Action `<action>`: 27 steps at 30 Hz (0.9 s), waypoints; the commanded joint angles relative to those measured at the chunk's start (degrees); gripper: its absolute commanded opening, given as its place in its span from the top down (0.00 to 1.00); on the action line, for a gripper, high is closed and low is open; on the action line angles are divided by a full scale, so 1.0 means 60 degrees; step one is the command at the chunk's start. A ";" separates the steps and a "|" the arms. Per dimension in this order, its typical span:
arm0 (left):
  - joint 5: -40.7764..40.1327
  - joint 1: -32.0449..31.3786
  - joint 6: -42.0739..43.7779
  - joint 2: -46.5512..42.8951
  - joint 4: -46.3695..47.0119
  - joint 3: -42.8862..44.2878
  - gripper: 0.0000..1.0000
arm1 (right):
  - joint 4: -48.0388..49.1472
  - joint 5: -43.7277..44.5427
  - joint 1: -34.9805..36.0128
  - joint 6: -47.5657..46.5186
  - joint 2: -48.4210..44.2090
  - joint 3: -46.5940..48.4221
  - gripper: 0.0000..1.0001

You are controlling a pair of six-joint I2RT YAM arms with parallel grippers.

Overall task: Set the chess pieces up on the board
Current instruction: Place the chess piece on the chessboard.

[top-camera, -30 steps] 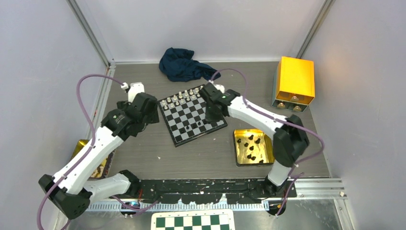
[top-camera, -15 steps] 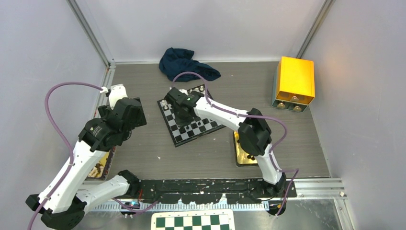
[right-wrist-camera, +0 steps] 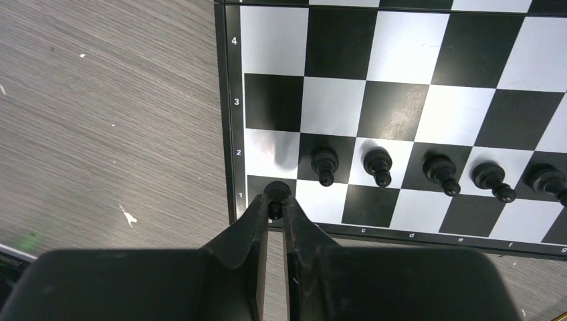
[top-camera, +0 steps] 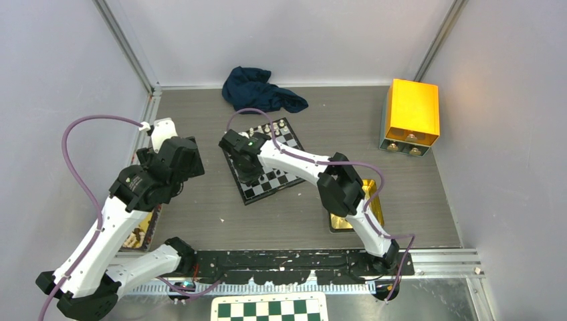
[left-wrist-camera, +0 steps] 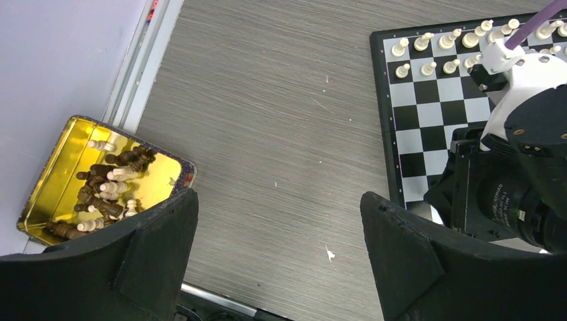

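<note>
Chess pieces [left-wrist-camera: 424, 42], tiny, stand on the board [left-wrist-camera: 414, 114]: pale ones along its far rows, black pawns [right-wrist-camera: 378, 165] in a near one. Leftmost, a gold tin [left-wrist-camera: 40, 200] (beside the table's rail) holds jumbled dark and pale figures. The left gripper [left-wrist-camera: 275, 200] gapes wide, empty, above bare table [left-wrist-camera: 267, 100] beside the board. The right gripper [right-wrist-camera: 275, 212] has its jaws nearly closed, pinching a black piece [right-wrist-camera: 277, 191] on a corner square.

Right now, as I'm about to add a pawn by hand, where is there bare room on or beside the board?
Free: on the board, the middle ranks between the black pawns and the white pieces; the edge square ending the pawn row; the table between board and gold tin. Crowded: the near corner, where the right end effector grips a black piece.
</note>
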 commanded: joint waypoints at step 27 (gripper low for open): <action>-0.0113 0.0066 0.0164 0.0245 0.0425 0.0065 0.08 | 0.1303 0.0064 0.0123 -0.0750 0.0294 -0.0307 1.00</action>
